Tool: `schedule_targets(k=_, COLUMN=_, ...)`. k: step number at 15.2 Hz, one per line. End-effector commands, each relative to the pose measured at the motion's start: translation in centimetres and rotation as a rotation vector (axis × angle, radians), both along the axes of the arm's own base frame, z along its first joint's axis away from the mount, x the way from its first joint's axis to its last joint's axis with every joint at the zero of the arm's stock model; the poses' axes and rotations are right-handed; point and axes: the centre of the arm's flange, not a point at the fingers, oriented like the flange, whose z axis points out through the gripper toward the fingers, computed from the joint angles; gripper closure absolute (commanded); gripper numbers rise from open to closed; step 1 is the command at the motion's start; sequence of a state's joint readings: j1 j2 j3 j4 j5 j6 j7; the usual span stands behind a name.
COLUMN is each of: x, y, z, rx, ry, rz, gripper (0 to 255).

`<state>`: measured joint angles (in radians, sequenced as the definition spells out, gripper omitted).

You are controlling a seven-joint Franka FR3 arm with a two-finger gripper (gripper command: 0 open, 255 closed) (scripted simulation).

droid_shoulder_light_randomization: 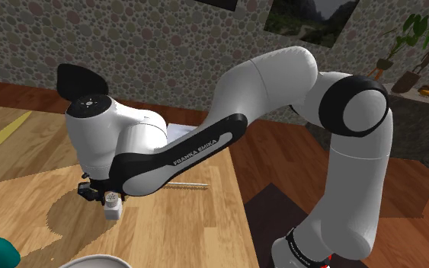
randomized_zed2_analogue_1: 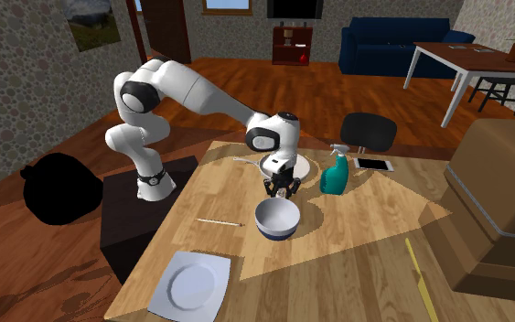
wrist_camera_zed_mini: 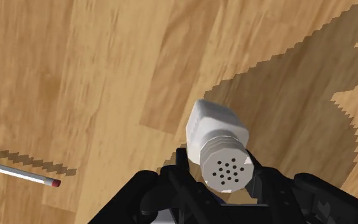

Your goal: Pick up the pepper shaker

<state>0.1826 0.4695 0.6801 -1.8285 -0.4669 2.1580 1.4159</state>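
Observation:
The pepper shaker (wrist_camera_zed_mini: 219, 137) is a white block-shaped body with a grey round cap full of holes. It stands upright on the wooden table (droid_shoulder_light_randomization: 22, 198). My black gripper (wrist_camera_zed_mini: 224, 175) comes down over it, and both fingers press against the sides of the cap. In the shoulder view the shaker (droid_shoulder_light_randomization: 113, 208) pokes out just under the gripper (droid_shoulder_light_randomization: 107, 196), beneath the arm's white forearm. From the second exterior view the gripper (randomized_zed2_analogue_1: 281, 190) hangs right behind the bowl's rim. Whether the shaker's base still touches the wood I cannot tell.
A grey bowl (randomized_zed2_analogue_1: 278, 220) sits close beside the gripper, a teal spray bottle (randomized_zed2_analogue_1: 335, 174) and a phone (randomized_zed2_analogue_1: 374, 165) beyond it. A thin pencil (wrist_camera_zed_mini: 18, 173) lies near the table edge. A white plate (randomized_zed2_analogue_1: 191, 281) and a big brown box (randomized_zed2_analogue_1: 498, 201) occupy the table's ends.

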Motion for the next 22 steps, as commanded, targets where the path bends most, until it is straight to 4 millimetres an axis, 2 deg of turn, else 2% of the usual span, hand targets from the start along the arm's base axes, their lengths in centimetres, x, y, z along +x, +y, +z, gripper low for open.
schedule_targets(k=1, x=0.0, y=0.0, z=-0.1, rx=0.0, ry=0.001, rz=0.0, gripper=255)
schedule_targets(k=5, x=0.0, y=0.0, z=-0.1, rx=-0.001, ry=0.001, rz=0.0, gripper=255)
schedule_targets(k=20, x=0.0, y=0.0, z=7.9, rx=-0.001, ry=0.001, rz=0.0, gripper=255)
schedule_targets(k=22, x=0.0, y=0.0, z=7.9, rx=-0.001, ry=0.001, rz=0.0, gripper=255)
